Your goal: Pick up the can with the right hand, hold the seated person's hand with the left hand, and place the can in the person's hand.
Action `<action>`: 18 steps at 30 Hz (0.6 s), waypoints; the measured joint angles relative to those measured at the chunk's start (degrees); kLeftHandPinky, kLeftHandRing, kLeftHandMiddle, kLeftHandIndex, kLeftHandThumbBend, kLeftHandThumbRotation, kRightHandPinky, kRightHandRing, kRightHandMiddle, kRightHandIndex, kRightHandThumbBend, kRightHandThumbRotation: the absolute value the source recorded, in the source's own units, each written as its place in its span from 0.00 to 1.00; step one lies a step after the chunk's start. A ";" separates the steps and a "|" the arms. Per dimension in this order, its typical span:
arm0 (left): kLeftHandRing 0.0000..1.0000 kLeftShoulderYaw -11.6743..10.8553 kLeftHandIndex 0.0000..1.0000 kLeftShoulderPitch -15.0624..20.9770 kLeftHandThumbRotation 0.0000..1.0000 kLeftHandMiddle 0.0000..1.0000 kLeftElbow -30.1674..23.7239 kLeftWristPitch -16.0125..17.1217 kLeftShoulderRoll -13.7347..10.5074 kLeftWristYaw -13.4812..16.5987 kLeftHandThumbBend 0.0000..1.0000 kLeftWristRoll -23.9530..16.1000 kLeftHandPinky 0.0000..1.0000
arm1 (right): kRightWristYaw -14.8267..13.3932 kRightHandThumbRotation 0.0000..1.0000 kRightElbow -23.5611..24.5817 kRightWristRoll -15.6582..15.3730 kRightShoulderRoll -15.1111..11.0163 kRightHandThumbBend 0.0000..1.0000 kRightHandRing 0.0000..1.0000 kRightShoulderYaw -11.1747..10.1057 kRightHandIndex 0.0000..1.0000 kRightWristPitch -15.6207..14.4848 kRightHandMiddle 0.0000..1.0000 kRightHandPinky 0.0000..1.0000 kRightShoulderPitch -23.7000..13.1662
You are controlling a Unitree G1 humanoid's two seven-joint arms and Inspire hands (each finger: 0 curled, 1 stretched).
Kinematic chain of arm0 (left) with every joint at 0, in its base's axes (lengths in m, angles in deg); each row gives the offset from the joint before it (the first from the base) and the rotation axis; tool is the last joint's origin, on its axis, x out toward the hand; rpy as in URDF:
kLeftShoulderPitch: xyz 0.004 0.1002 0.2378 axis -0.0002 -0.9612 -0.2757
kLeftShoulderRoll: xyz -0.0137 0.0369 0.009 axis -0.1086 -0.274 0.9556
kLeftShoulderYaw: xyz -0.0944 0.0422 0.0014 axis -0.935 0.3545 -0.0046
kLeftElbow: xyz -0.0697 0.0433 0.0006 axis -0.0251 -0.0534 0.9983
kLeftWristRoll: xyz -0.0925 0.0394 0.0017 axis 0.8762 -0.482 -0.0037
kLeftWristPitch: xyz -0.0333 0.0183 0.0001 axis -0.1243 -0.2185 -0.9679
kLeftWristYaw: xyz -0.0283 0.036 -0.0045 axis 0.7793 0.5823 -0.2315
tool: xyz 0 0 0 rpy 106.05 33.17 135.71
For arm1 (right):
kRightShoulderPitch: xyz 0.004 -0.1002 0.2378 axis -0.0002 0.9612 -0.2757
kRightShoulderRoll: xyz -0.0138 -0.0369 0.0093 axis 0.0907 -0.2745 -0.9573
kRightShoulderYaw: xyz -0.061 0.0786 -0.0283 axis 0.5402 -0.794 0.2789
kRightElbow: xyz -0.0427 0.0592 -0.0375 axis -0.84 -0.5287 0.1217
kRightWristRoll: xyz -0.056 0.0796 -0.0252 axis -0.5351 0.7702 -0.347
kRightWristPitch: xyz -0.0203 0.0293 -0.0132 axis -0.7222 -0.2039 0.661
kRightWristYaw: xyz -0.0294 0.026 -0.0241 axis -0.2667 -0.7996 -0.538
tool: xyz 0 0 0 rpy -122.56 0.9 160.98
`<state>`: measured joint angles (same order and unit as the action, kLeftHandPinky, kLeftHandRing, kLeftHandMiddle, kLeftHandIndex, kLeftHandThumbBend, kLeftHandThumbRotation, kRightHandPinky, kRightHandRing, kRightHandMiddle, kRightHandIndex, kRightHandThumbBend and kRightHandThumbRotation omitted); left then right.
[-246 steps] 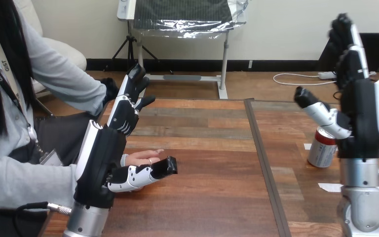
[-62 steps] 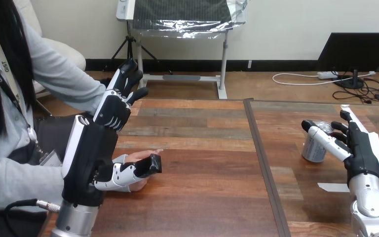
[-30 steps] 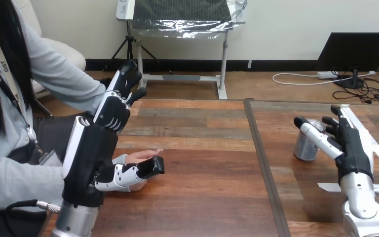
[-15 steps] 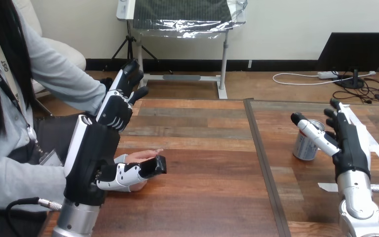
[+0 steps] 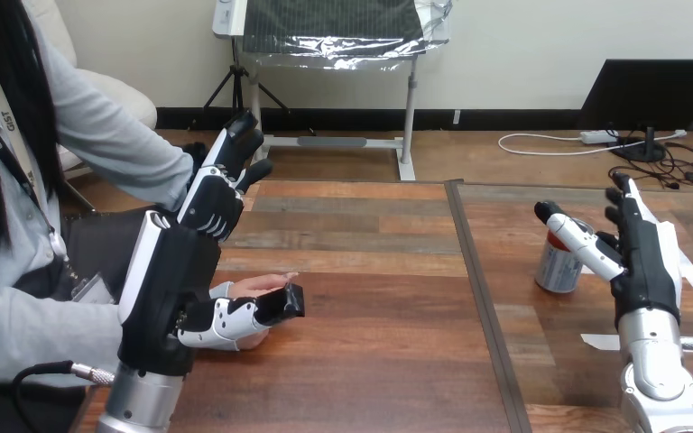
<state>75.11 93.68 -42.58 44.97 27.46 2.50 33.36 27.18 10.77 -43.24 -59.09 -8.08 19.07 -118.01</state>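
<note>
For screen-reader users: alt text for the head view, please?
The robot's open right hand stands beside an upright can on the wooden table, its thumb reaching over the can's top. Its open left hand stands upright beside the person's hand, which rests at the table's left.

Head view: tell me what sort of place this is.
Probably a robot test bench: a wooden table with white tape marks, one can beside the right hand, and a person's hand by the left hand.
</note>
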 measured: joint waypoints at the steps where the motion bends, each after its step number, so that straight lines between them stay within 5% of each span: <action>1: 0.97 -0.01 0.95 0.07 0.54 0.99 0.09 0.00 0.00 0.01 1.00 0.00 0.90 | 0.15 0.52 0.02 0.23 0.00 1.00 0.99 -0.03 1.00 0.13 0.99 0.90 0.00; 18: 0.97 -0.03 0.96 0.55 0.54 0.99 1.10 -0.01 0.01 -0.56 1.00 0.33 0.90 | -1.62 0.56 0.20 0.13 -0.04 1.00 1.00 0.24 1.00 0.55 1.00 0.94 0.00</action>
<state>75.08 94.23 -41.48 44.96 27.47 1.94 33.69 25.56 10.98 -43.11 -59.13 -7.84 19.62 -118.01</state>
